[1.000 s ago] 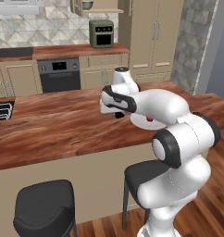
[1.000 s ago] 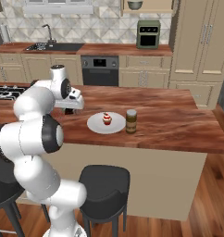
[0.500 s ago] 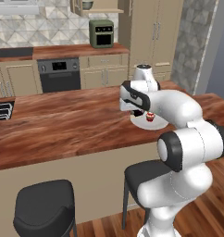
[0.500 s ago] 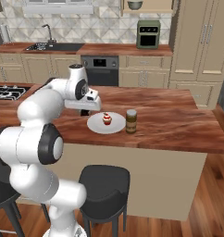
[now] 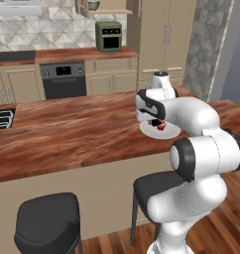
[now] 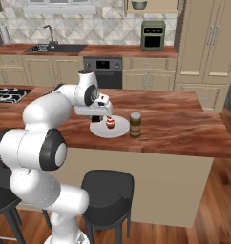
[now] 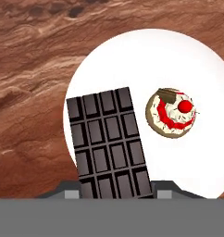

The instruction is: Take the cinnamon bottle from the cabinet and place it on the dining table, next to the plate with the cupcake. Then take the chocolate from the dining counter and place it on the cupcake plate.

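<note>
The dining table (image 6: 184, 124) carries the plate (image 6: 99, 131), and the cinnamon bottle (image 6: 135, 125) stands upright just beside the plate's far-from-arm edge. The gripper (image 7: 115, 192) hangs above the plate, clamped on the chocolate (image 7: 108, 143), a dark gridded bar whose free end reaches over the plate near the cupcake (image 7: 171, 112). My worry: released from this height or tilt, the bar could slide off the rim or knock the cupcake, red-topped with pale frosting.
</note>
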